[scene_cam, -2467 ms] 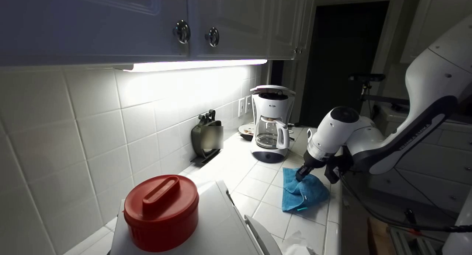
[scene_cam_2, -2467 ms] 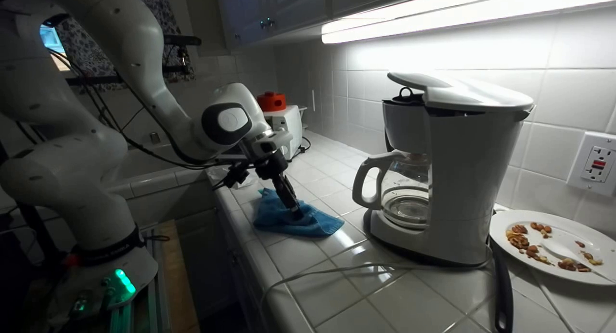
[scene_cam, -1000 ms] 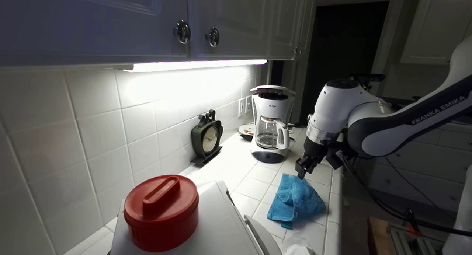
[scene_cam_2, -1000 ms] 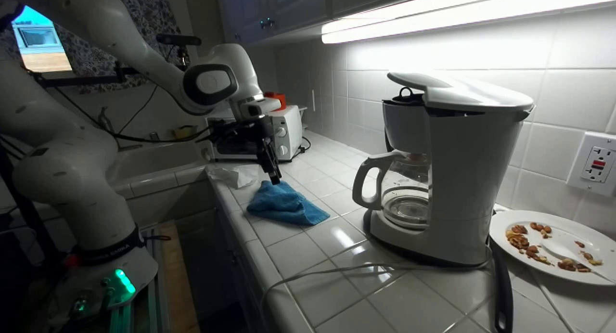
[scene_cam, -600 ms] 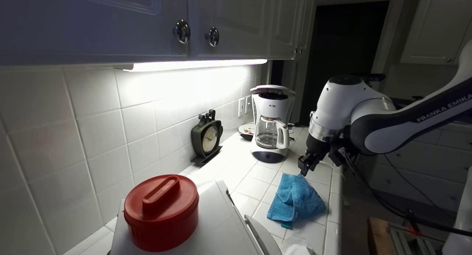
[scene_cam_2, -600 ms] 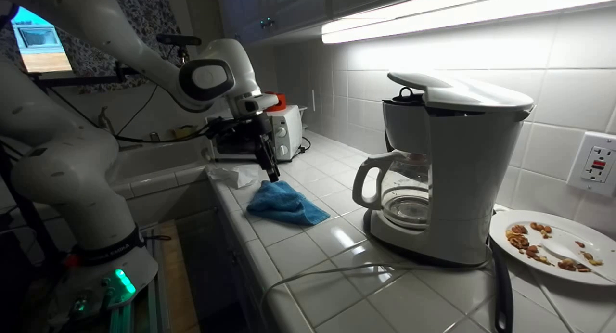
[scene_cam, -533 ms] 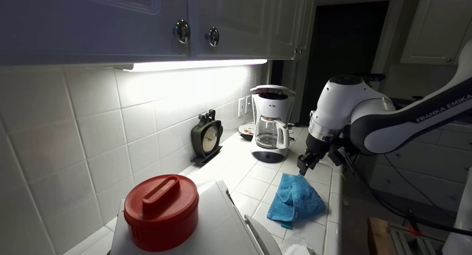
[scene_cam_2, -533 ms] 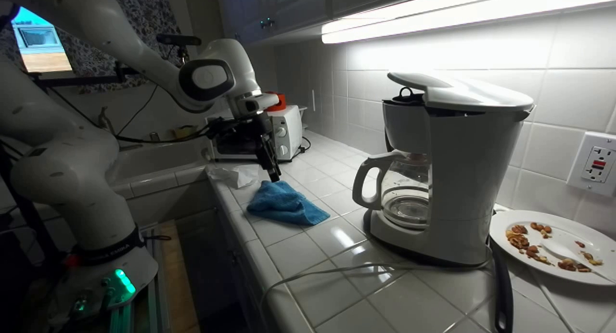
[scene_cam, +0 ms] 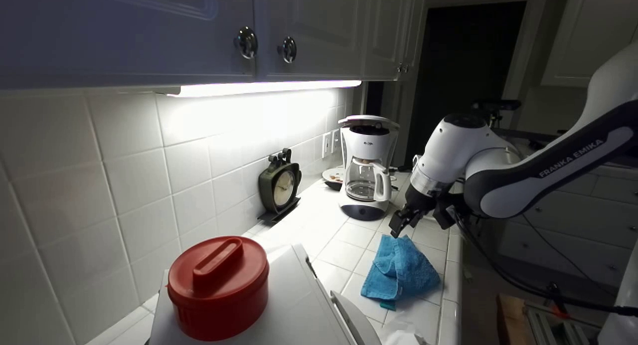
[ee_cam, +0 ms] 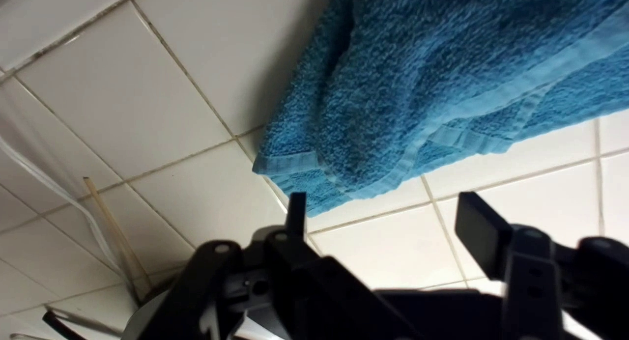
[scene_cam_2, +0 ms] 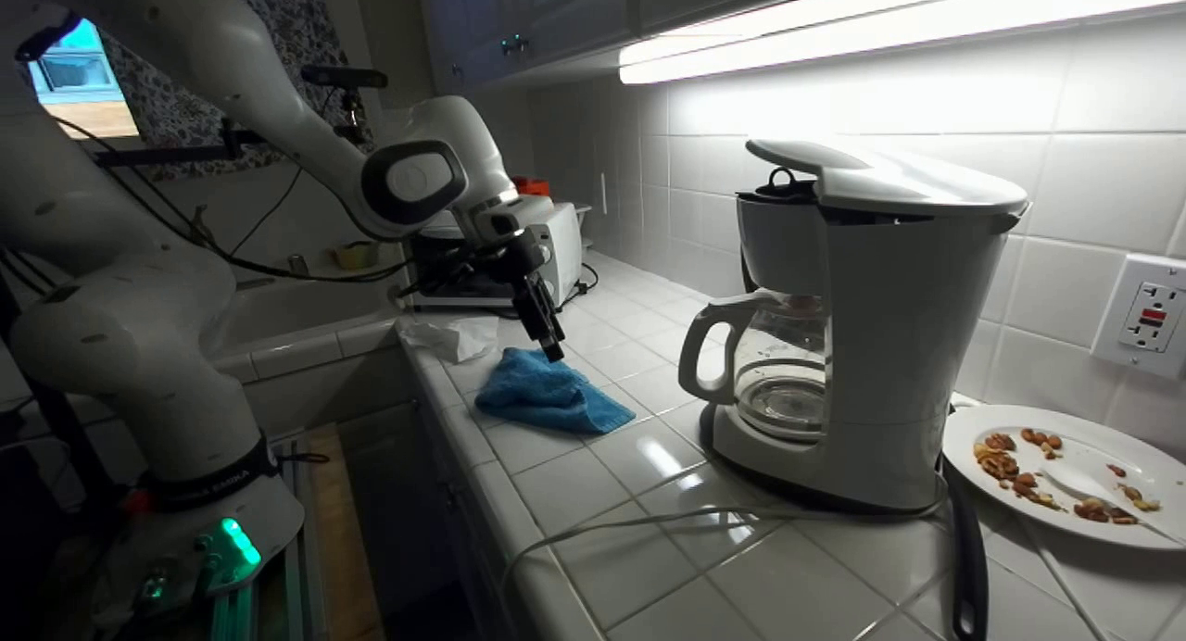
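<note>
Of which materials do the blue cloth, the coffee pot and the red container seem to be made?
Blue cloth: likely terry fabric, perhaps cotton, matte; the wrist view shows its fuzzy pile.
Coffee pot: body probably clear glass, glossy, being see-through; clear plastic is possible.
Red container: apparently plastic, with a soft sheen and uniform colour.

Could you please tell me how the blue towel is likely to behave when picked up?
The blue towel will probably be floppy, since it lies in soft folds on the tiled counter. Its fuzzy texture suggests it is unlikely to slip. Lifted by one corner, it may unfold, as its layers look loosely bunched.
</note>
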Robot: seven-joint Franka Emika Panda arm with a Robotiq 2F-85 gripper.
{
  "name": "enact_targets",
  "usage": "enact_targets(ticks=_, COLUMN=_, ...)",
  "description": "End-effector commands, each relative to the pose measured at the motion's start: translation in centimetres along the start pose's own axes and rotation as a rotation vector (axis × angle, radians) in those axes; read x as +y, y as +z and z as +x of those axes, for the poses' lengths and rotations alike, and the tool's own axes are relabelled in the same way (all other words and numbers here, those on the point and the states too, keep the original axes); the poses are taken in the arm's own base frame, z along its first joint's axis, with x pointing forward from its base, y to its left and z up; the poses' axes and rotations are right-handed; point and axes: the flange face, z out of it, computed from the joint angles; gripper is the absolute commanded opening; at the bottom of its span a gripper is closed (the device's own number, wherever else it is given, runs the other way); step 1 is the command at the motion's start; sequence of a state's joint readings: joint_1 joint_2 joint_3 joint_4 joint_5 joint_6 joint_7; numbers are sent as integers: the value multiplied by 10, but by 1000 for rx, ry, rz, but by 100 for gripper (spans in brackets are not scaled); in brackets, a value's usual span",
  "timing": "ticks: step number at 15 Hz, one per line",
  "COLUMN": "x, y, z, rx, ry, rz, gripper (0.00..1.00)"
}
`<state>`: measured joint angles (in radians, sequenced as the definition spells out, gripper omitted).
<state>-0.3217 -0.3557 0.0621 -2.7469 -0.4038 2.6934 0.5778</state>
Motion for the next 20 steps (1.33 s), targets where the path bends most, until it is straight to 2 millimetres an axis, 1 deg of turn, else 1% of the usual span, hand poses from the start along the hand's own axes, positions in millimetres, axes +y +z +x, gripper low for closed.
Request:
enact_targets(ticks=1, x=-1, y=27, z=-4, rx=-15, ry=-35, rz=0, gripper=74)
enact_targets(ticks=2, x=-1, y=32, z=-6, rx=-23, ry=-42, rz=-4, gripper=71)
enact_targets(ticks=3, x=-1, y=37, z=-7, rx=-28, ry=-49, rz=-5, gripper=58)
enact_targets(ticks=5, x=0, y=45, z=-10, rx=-36, ry=-63, rz=-12, gripper=46)
enact_targets(ticks=6, x=0, y=47, z=-11, rx=-37, ry=-69, rz=-15, gripper=38)
enact_targets(ticks=8, x=1, y=42, z=-9, rx=-24, ry=-80, rz=-27, gripper=23)
enact_targets(ticks=10, x=1, y=32, z=-6, rx=4, ry=-95, rz=-40, gripper=8)
enact_targets(ticks=12, x=3, y=24, z=-11, rx=25, ry=-104, rz=-42, gripper=3)
enact_targets(ticks=13, x=2, y=22, z=-9, rx=29, ry=-102, rz=-40, gripper=2)
enact_targets(ticks=14, x=0, y=20, z=-2, rx=23, ry=-89, rz=-31, gripper=0)
enact_targets(ticks=15, x=-1, y=16, z=-1, rx=20, ry=-80, rz=-23, gripper=4)
enact_targets(ticks=17, x=-3, y=8, z=-5, rx=4, ry=-59, rz=-1, gripper=5)
enact_targets(ticks=19, x=-6, y=-1, z=-2, rx=-10, ry=-38, rz=15, gripper=5)
enact_targets(ticks=20, x=-6, y=-7, z=-4, rx=-12, ry=-29, rz=19, gripper=5)
